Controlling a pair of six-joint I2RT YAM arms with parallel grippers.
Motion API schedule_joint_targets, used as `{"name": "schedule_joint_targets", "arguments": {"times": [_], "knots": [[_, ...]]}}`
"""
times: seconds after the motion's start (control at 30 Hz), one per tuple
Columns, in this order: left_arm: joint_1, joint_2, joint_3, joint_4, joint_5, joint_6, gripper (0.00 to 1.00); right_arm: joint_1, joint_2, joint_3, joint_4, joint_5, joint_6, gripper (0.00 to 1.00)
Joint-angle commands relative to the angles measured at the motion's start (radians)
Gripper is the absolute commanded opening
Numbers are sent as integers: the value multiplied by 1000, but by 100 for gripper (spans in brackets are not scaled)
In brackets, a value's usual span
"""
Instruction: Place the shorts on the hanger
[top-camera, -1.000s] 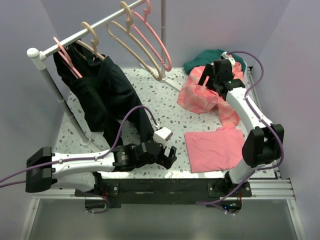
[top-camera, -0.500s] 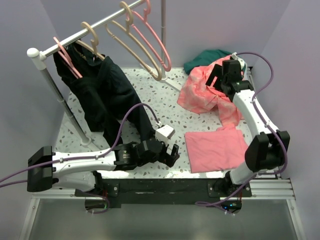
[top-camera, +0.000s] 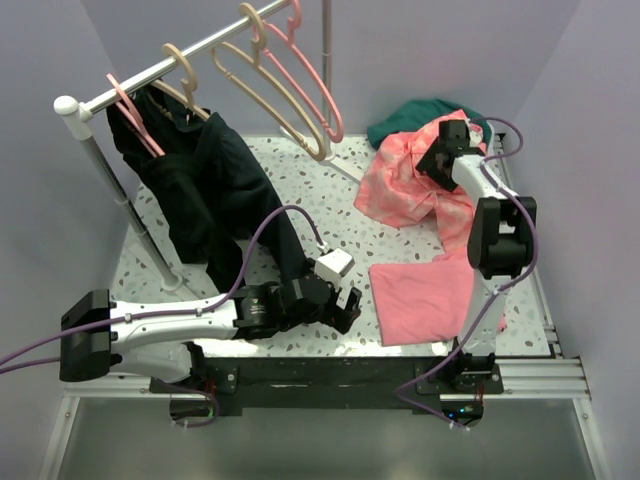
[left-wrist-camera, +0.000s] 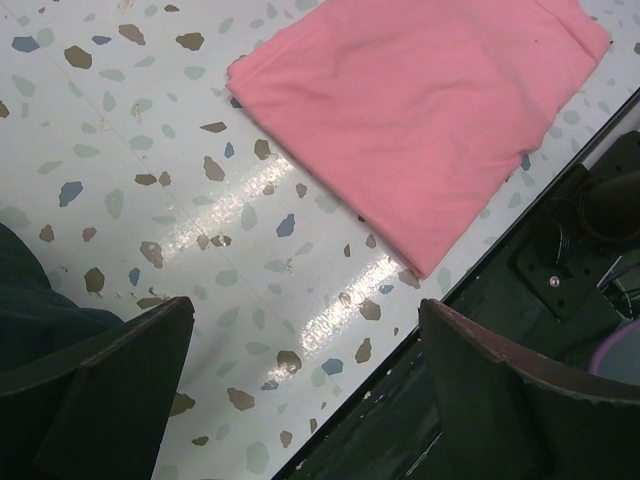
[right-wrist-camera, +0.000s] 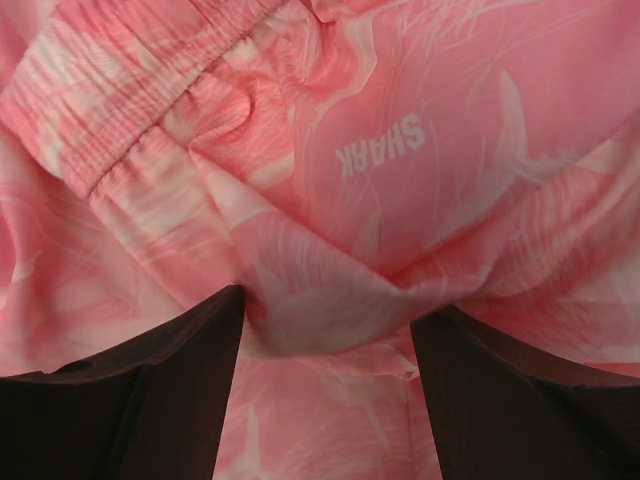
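Note:
The salmon-pink shorts (top-camera: 400, 190) lie crumpled at the back right of the table. In the right wrist view they fill the frame (right-wrist-camera: 400, 150), showing a waistband and the word "SHARK". My right gripper (top-camera: 443, 152) is open and pressed down on them, with a raised fold of fabric between its fingers (right-wrist-camera: 328, 310). The beige hanger (top-camera: 268, 95) hangs on the rail at the back, empty. My left gripper (top-camera: 345, 303) is open and empty, low over the table's front edge (left-wrist-camera: 305, 302).
A plain pink folded cloth (top-camera: 425, 295) lies front right and shows in the left wrist view (left-wrist-camera: 420, 110). A dark teal garment (top-camera: 410, 115) lies behind the shorts. Pink hangers (top-camera: 312, 85) and black clothes (top-camera: 200, 185) hang on the white rail (top-camera: 180, 58).
My right arm folded inward, its elbow swinging toward the back, and its gripper settled onto the middle of the shorts. The left gripper edged slightly right.

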Motion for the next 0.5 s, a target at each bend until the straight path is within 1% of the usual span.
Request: {"name": "schedule_joint_targets", "arguments": {"times": [0.0,0.07,0.1,0.13,0.17,0.27,0.47], "knots": [[0,-1,41,-3,-16,-4,100,-5,-18,53,72,-32,59,38],[0,-4,38,-6,-19,-4,100,-7,-38,47,89,-38,63,20],[0,-5,38,-3,-19,-4,100,-7,-42,50,94,-41,64,8],[0,-4,35,-1,-17,-4,100,-7,-44,56,92,-47,53,3],[-2,-2,36,0,-16,-2,100,-7,-50,64,89,-55,47,0],[0,-1,33,6,-11,-2,100,-8,-79,70,92,-95,36,0],[-2,13,35,25,4,7,100,-5,-231,41,113,-141,26,0]]}}
